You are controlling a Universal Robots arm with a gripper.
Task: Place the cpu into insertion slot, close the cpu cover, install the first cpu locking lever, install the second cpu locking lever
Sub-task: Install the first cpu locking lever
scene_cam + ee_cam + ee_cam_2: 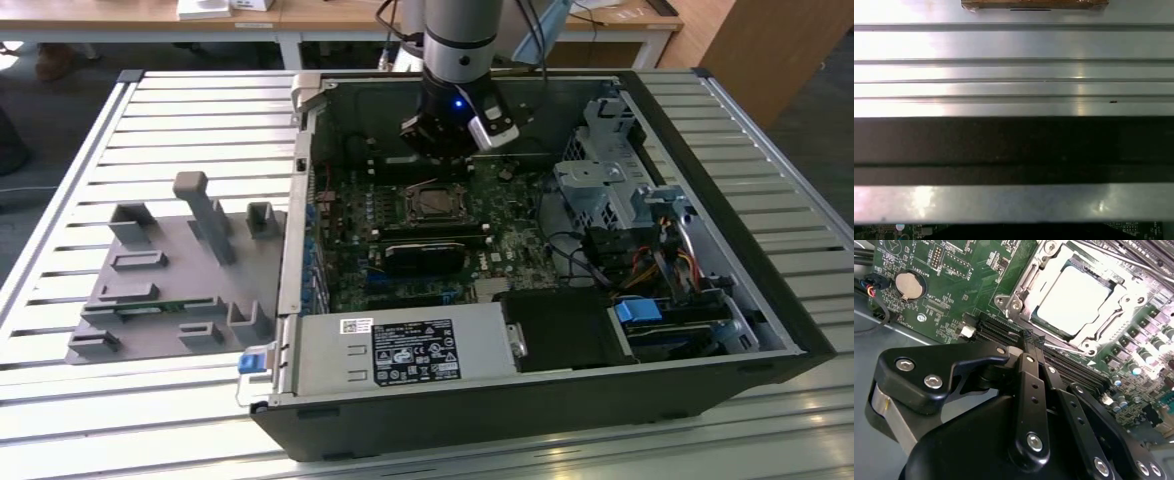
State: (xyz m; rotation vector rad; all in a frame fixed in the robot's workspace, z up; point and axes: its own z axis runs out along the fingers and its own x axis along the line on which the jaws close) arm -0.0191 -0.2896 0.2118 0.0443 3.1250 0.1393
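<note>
The cpu, a pale silvery square, lies in the insertion slot on the green motherboard. The cpu cover, a silvery frame with a cut-out middle, lies flat around the chip. My gripper hangs just beside one edge of the socket, its black fingers shut together at the tips. A thin metal locking lever runs along that socket edge right by the tips; whether the tips touch it I cannot tell. In the exterior view the gripper sits just behind the socket, inside the open computer case.
Black memory slots run next to my fingertips. A round coin battery sits on the board. A drive cage with cables fills the case on the exterior view's right. A grey fixture plate lies on the slatted table.
</note>
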